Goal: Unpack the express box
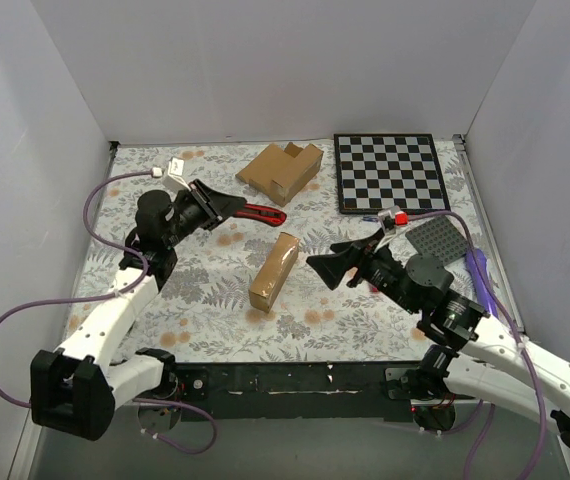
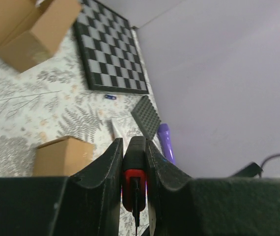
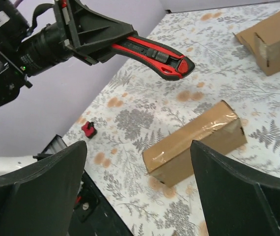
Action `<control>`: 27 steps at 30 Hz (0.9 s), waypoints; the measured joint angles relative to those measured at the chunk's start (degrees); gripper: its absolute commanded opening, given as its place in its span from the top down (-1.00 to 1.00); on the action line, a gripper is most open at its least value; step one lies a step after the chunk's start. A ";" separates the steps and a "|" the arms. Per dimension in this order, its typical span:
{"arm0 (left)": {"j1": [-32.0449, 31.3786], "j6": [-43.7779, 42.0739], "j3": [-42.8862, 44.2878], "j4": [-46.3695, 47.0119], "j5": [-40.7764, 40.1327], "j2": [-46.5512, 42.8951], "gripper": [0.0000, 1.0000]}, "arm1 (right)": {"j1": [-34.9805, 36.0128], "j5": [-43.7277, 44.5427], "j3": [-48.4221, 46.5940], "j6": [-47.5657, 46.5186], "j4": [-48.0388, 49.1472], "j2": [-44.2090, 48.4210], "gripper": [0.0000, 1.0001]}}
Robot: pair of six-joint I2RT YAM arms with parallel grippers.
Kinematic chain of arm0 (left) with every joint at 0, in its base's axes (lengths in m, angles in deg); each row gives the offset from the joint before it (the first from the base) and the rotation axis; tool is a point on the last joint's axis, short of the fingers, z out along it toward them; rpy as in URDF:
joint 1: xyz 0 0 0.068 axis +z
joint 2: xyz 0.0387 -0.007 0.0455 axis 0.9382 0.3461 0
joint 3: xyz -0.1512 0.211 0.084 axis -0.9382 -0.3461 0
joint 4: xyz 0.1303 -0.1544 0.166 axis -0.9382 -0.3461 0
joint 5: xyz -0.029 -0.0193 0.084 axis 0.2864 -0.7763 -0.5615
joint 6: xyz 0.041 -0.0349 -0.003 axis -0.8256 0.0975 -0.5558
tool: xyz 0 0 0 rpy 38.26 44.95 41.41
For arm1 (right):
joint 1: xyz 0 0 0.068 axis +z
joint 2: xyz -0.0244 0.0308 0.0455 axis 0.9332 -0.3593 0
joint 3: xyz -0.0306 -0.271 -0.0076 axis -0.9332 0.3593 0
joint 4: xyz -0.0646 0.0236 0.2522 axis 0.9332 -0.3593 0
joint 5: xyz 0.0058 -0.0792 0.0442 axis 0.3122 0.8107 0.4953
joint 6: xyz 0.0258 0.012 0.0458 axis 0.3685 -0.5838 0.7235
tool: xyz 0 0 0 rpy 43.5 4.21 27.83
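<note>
The express box, a small flat brown carton with tape along its top seam, lies in the middle of the floral table. It also shows in the right wrist view and at the lower left of the left wrist view. My left gripper is shut on a red and black utility knife, held above the table up and left of the box. The knife shows between its jaws and in the right wrist view. My right gripper is open and empty, just right of the box.
A larger notched cardboard box stands at the back. A chessboard lies at the back right, a dark studded plate and a purple tool at the right edge. A small red piece lies near the front edge.
</note>
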State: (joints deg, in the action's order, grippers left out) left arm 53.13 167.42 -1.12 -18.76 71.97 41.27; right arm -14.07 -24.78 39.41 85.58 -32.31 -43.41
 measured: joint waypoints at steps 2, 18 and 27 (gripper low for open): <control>3.17 1.70 -0.85 -0.81 1.16 2.40 1.00 | -0.02 0.85 0.02 -1.75 -3.93 2.80 -0.82; 22.93 5.33 -7.54 2.43 -0.50 22.38 1.00 | 0.00 1.49 2.75 -4.02 -18.40 9.79 -0.70; 22.88 3.54 -7.15 3.39 0.11 30.21 0.26 | -0.02 1.77 2.99 -3.85 -21.49 9.79 -0.70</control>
State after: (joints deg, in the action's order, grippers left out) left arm 76.02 170.96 -8.26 -15.37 72.08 71.47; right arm -14.09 -23.01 42.40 81.73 -53.80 -33.62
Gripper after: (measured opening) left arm 0.184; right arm 0.852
